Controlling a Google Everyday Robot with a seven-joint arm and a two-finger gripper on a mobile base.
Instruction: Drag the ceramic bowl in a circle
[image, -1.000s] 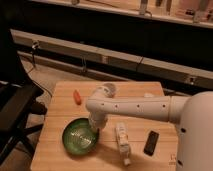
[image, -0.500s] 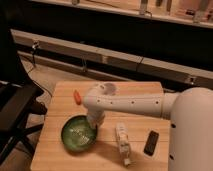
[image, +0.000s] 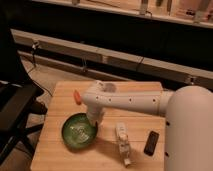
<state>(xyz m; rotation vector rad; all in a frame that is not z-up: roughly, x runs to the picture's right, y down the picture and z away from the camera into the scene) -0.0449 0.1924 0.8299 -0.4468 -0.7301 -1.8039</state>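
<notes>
Compared with the view a second ago, the arm's elbow has swung leftward across the counter (image: 55, 150), and the ceramic bowl (image: 79, 131) appears to have stayed in about the same place. Nearest the camera, on the right front of the counter, lie a pale bottle-like object (image: 122, 142) on its side and a dark flat device (image: 151, 143), both apart from the bowl. The bowl sits upright on the left front area of the counter. The claw (image: 93, 121) reaches down at the bowl's right rear rim, touching or just inside it; whether it is open or closed on the rim cannot be told. Judged from its glossy glaze, the bowl is rigid, moderately heavy, slippery and liable to chip; the rim or inner wall is the sensible contact point, and it should slide readily on the wood. Farther back, a small orange item (image: 76, 95) lies near the counter's left rear, behind the arm.
</notes>
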